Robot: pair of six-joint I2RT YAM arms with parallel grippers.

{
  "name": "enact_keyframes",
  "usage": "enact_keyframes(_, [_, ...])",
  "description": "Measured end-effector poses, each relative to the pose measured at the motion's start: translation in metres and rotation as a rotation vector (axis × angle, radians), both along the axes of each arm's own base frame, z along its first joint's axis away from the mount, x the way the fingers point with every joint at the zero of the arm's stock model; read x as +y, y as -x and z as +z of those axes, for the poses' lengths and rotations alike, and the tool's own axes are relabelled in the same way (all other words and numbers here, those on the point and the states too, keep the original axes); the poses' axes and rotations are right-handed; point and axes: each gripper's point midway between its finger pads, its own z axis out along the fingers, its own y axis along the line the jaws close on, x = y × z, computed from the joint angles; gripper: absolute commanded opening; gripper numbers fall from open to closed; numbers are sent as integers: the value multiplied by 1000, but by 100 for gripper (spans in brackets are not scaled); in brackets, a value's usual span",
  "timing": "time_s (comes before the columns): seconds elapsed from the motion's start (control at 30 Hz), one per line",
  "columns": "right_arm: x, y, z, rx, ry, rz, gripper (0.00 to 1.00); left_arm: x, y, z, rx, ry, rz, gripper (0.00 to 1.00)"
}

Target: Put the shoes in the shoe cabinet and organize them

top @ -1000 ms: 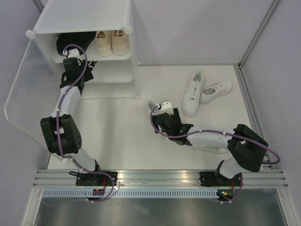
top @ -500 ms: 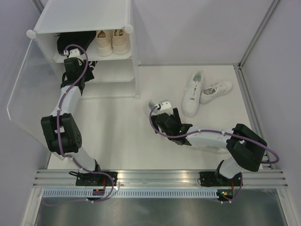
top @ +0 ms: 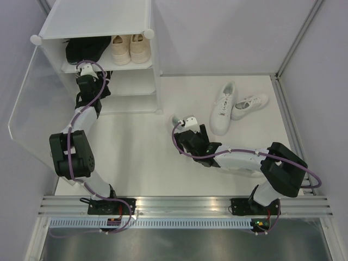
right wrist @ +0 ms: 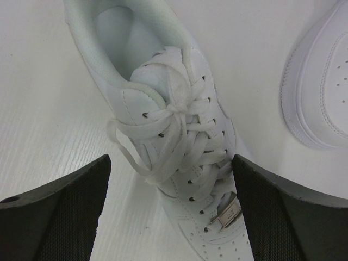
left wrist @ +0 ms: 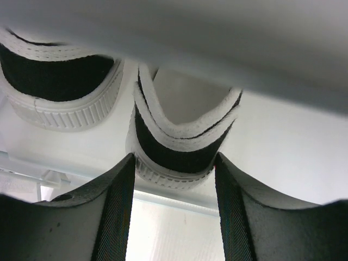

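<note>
1. Top external view: the shoe cabinet [top: 95,19] stands at 10 o'clock on the white table [top: 136,157]. Its frosted door [top: 30,109] is swung open toward 8 o'clock.
2. On the top shelf, a beige pair [top: 130,49] sits side by side at the right end, with dark shoes to its left, toward 9 o'clock.
3. In the left wrist view the shoes on the shelf below are black and white. The heel of one black-and-white sneaker [left wrist: 182,136] faces the camera with its ribbed white sole downward. A second black-and-white sneaker [left wrist: 60,81] sits just beside it at 10 o'clock.
4. The left gripper [left wrist: 174,159] is clamped on the first sneaker's heel, with one finger against each side.
5. A white sneaker [right wrist: 174,109] stands upright near the middle of the table, at 4 o'clock from the cabinet. Its laces are tied, and in the right wrist view its toe points toward 5 o'clock.
6. The right gripper [right wrist: 171,157] hangs over that sneaker with its jaws spread wide, one finger on either side of the laces, holding nothing.
7. Two more white sneakers [top: 223,109] lie against each other at 2 o'clock on the table, well apart from the cabinet.
</note>
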Motion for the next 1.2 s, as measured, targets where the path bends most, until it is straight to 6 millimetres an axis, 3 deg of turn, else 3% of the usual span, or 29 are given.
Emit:
enact_keyframes(0.37, [0, -1, 0, 2, 7, -3, 96, 2, -4, 5, -33, 10, 16, 38])
enact_keyframes(0.73, [0, -1, -2, 3, 22, -2, 95, 5, -25, 3, -24, 11, 20, 43])
enact_keyframes(1.07, [0, -2, -2, 4, 27, -3, 96, 5, -23, 2, -32, 14, 30, 73])
enact_keyframes(1.2, [0, -2, -2, 4, 27, -3, 96, 7, -16, -2, -27, 18, 53, 90])
